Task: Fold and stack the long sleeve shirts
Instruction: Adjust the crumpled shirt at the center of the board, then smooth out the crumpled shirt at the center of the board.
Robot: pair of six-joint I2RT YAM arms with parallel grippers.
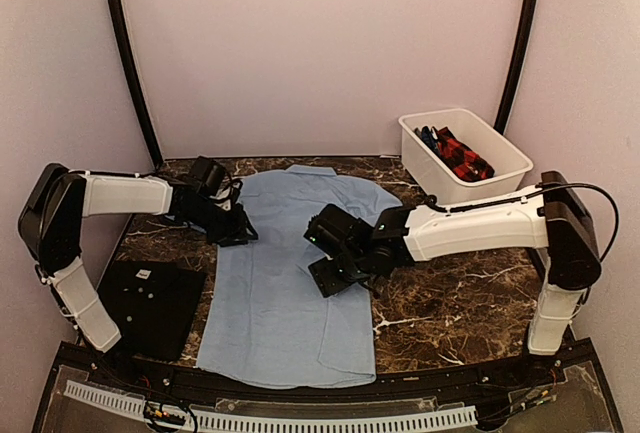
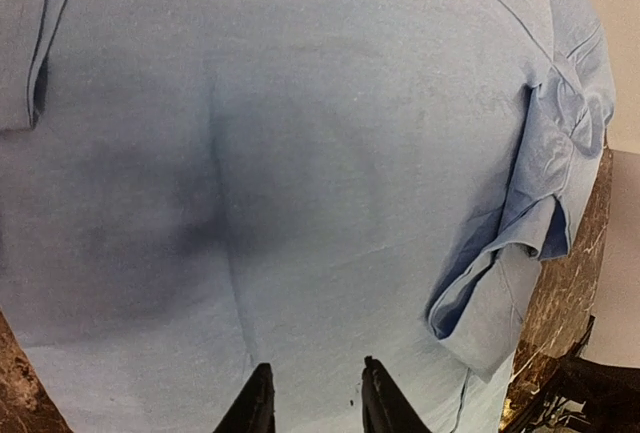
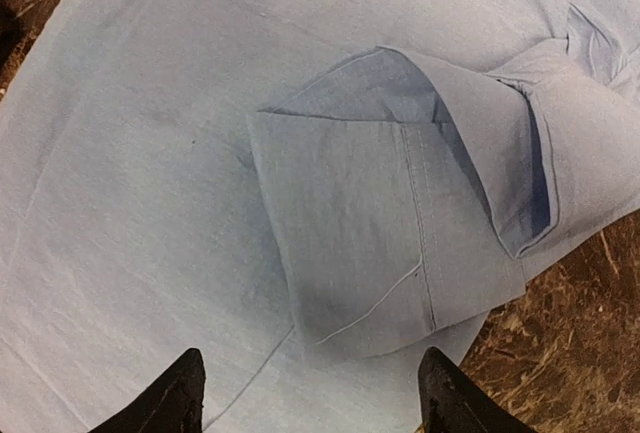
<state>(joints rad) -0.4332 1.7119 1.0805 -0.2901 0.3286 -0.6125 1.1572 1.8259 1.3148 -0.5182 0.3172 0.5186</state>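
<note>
Currently, one dark marble table (image 1: 450, 303) carries the whole scene. One light-blue shirt (image 1: 285, 283) lies spread flat across its middle, collar toward the far wall, hem toward the arm bases. Two arms reach over it: the left arm (image 1: 120, 195) comes in from the left edge and the right arm (image 1: 480, 223) from the right. One folded black shirt (image 1: 150, 303) sits just beside the shirt's left side, near the left base. One white bin (image 1: 478, 190) stands at the far right corner, apart from the spread shirt. I count two garments in it: one red-black checked shirt (image 1: 460, 156) and one dark blue garment (image 1: 428, 136), bunched together. Two grippers, two fingers each. The left gripper (image 2: 315, 378) sits low over the shirt's left edge. Its fingers (image 2: 258, 398) stand a narrow gap apart, and I see flat cloth behind them and no fold caught between. The right gripper (image 3: 312, 353) hangs over the shirt's right half with its jaws spread wide and nothing in them. One cuff (image 3: 390, 233) lies below it, the sleeve folded in onto the shirt body, its end reaching the shirt's edge by the marble.
</note>
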